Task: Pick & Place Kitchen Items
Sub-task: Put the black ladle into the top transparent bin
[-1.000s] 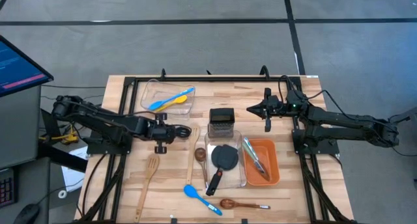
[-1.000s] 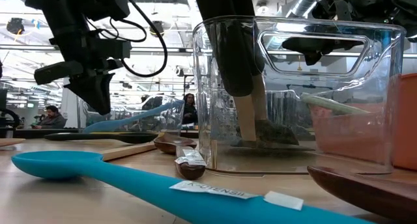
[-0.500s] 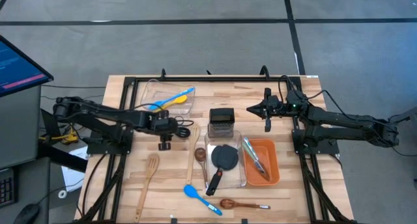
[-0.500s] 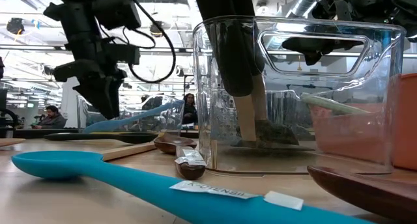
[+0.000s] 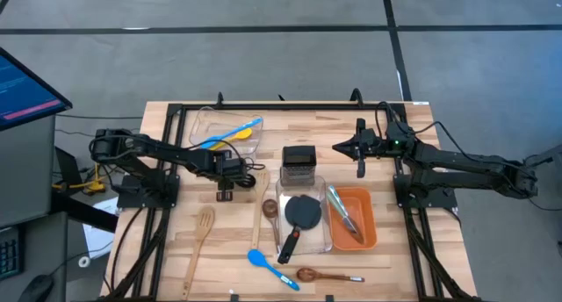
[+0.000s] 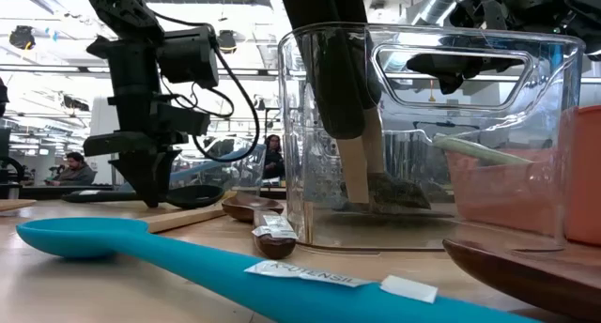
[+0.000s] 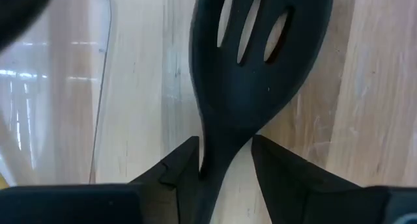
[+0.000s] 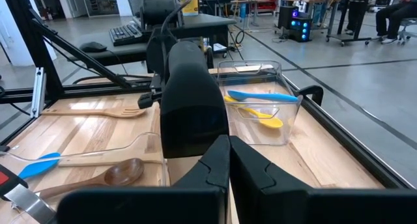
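Note:
A black slotted turner (image 7: 260,48) lies flat on the wooden table, just near of a clear bin (image 5: 200,118) that holds a blue spoon and a yellow spoon. My left gripper (image 7: 225,149) points down over it, open. Its fingers stand on either side of the turner's neck (image 7: 218,142), low at the table (image 6: 152,196). I cannot tell whether they touch the neck. My right gripper (image 5: 338,147) is shut on nothing and hangs level above the table's far right part, beside a steel box grater (image 5: 299,159).
A clear bin (image 5: 283,190) holds a black turner, and an orange bin (image 5: 369,216) holds metal tongs. A wooden slotted spatula (image 5: 200,240), a wooden spoon (image 5: 263,205), a blue spoon (image 5: 268,267) and a dark wooden spoon (image 5: 325,274) lie loose on the table's near half.
My left gripper has come down from above the table to the tabletop and has shifted a little toward the table's right edge. It now stands over the black slotted turner. The turner has moved a little.

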You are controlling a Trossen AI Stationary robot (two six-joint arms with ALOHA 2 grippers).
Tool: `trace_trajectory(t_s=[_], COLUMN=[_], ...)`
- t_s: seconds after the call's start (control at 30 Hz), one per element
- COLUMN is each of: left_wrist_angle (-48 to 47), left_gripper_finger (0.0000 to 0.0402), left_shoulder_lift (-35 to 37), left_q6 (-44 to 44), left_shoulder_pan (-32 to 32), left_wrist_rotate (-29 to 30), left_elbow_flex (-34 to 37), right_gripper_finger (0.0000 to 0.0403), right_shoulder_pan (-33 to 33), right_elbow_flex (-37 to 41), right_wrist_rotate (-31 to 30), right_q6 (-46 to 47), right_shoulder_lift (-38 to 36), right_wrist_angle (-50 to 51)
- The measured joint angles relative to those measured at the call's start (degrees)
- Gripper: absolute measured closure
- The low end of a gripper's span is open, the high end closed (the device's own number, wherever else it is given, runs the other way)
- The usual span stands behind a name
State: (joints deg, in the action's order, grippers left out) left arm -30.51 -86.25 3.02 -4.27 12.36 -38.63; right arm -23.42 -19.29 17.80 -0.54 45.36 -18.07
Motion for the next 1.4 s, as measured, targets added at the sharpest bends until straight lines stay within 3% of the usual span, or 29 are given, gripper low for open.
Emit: trace_trajectory(t_s=[0.27,0.6,0.93,1.4], left_wrist_angle=[0.8,0.9,-0.1,-1.0], left_gripper_finger=[0.0283,0.0375,0.0376,0.0377], left_shoulder_lift=[-0.3,-0.3,0.8,21.7], left_q6=[-0.1,0.2,-1.4,-5.1], left_shoulder_pan=[0.0,0.3,4.1,7.2], left_wrist_rotate=[-1.8,-2.1,-0.3,-0.3], left_elbow_flex=[0.1,0.1,0.3,0.3], right_gripper_finger=[0.0402,0.0402,0.0402,0.0402], right_shoulder_pan=[0.0,0.0,0.0,0.0], right_elbow_flex=[0.0,0.0,0.0,0.0], right_wrist_rotate=[0.0,0.0,0.0,0.0], right_q6=[0.0,0.1,0.1,0.0], right_shoulder_lift=[0.0,0.0,0.0,0.0], right_wrist_angle=[0.0,0.0,0.0,0.0])
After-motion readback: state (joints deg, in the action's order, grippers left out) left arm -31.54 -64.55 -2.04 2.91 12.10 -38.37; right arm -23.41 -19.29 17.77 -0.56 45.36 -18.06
